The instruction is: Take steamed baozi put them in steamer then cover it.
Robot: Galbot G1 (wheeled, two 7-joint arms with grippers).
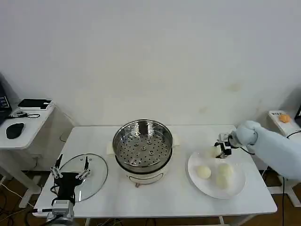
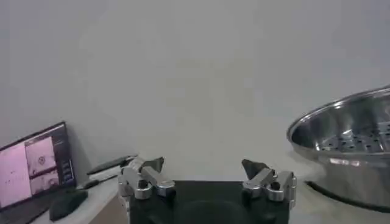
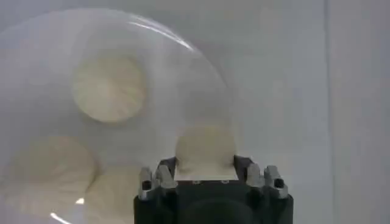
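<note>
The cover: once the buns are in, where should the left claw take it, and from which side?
Take the cover by its pale handle at the centre, coming straight down from above. It lies flat on the table with thin glass and a low rim, so the raised handle looks the only graspable part. The left claw hovers over it, open.

Cream-white baozi point(image 1: 203, 172) on white plate point(image 1: 237, 188), shiny steel steamer point(image 1: 143, 143) w/ perforated tray, white base

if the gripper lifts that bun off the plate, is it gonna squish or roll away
Probably soft: the baozi between the right gripper jaws looks puffy, so a tight squeeze may dent it. Its round shape could roll if released on the flat white plate.
</note>
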